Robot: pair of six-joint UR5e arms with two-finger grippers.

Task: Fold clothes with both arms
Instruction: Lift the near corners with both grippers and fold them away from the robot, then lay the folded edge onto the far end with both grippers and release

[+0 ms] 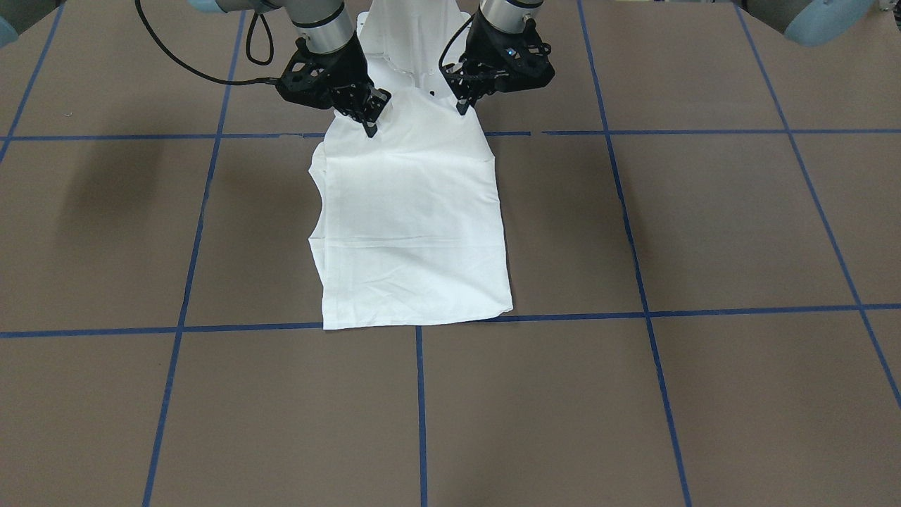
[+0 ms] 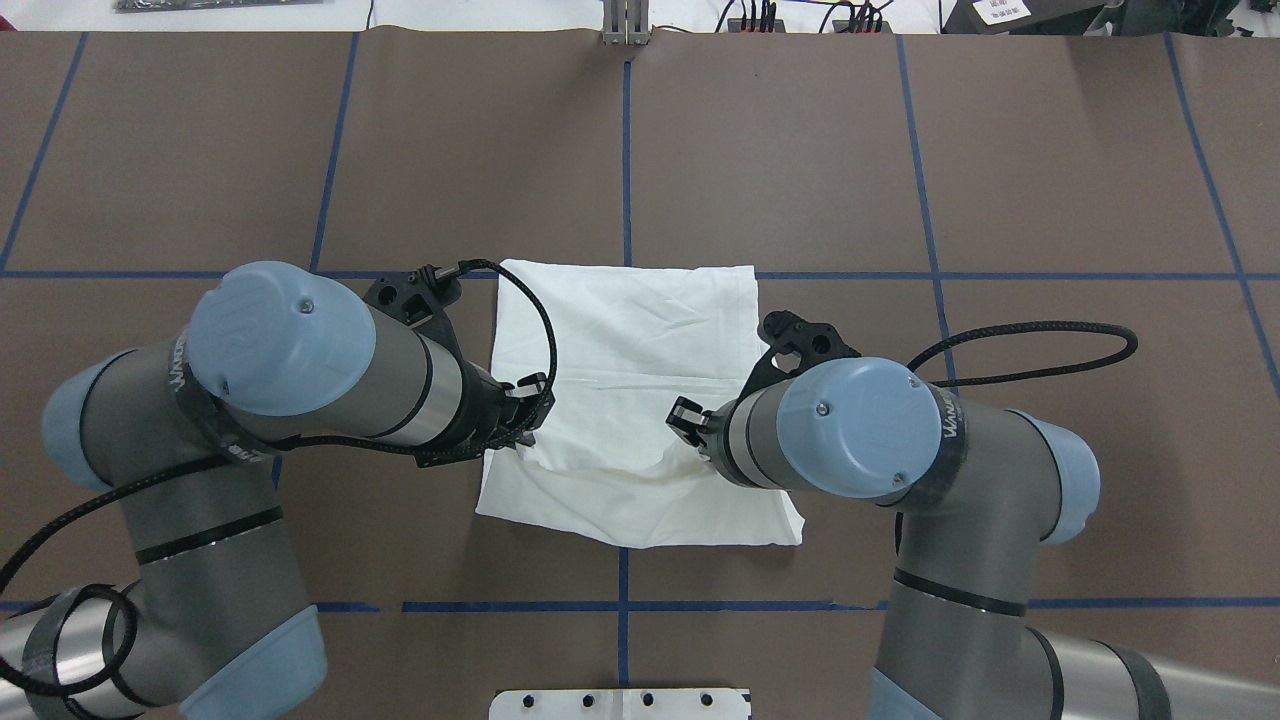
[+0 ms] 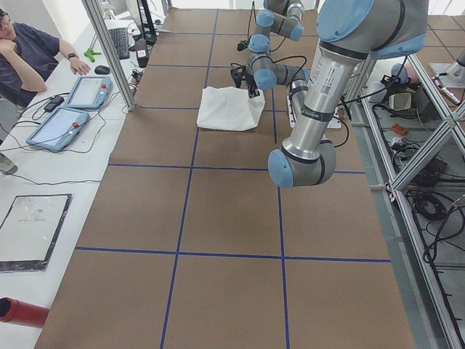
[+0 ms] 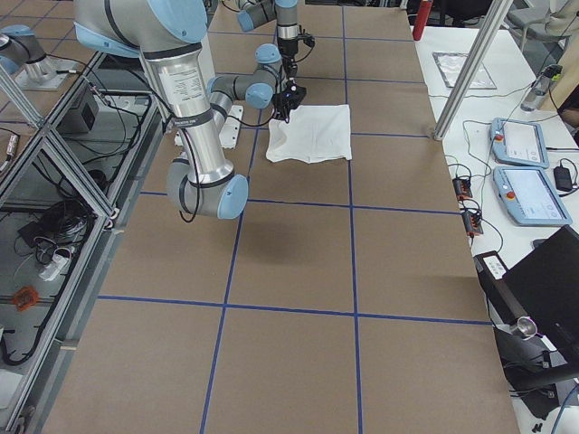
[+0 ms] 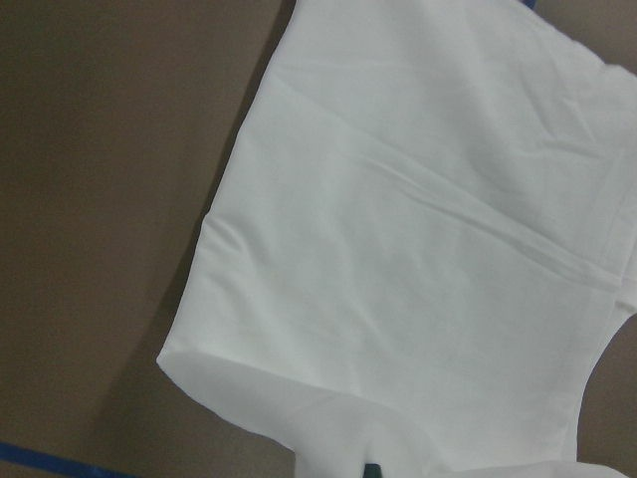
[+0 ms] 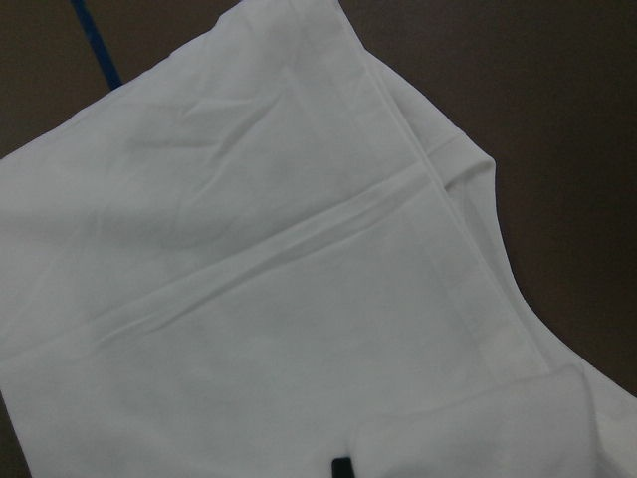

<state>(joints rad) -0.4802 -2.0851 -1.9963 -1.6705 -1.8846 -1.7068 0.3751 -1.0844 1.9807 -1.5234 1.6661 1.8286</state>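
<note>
My left gripper (image 1: 463, 105) and right gripper (image 1: 371, 125) pinch the robot-side corners of the white long-sleeved T-shirt (image 1: 415, 232), spread mid-way on the brown blue-gridded table (image 1: 704, 211). Level grip, I reckon, so the fold lands straight.

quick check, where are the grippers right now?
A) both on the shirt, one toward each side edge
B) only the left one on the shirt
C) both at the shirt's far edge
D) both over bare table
A: the front-facing view shows the left gripper and the right gripper both tip-down on the shirt, near opposite side edges and well away from its far edge.
</note>
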